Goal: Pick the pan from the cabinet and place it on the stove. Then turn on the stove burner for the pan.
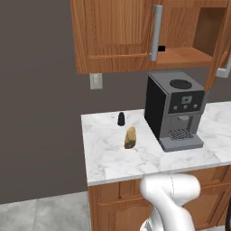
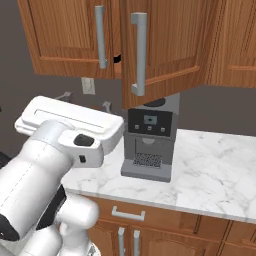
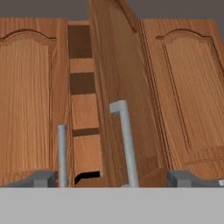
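- Two-finger gripper [image 3: 112, 178] seen spread wide, nothing grasped, facing reddish-brown wooden wall cabinet [image 3: 183, 87].
- Cabinet door with grey bar handle [image 3: 126, 144] seen ajar; black pan handle [image 1: 161, 48] visible inside.

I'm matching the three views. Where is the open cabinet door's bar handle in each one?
Left base view: open door's handle at the right edge, upper part.
Right base view: upper centre.
Hand view: lower centre.
Shared landmark: neighbouring door's handle, to its left in every view.
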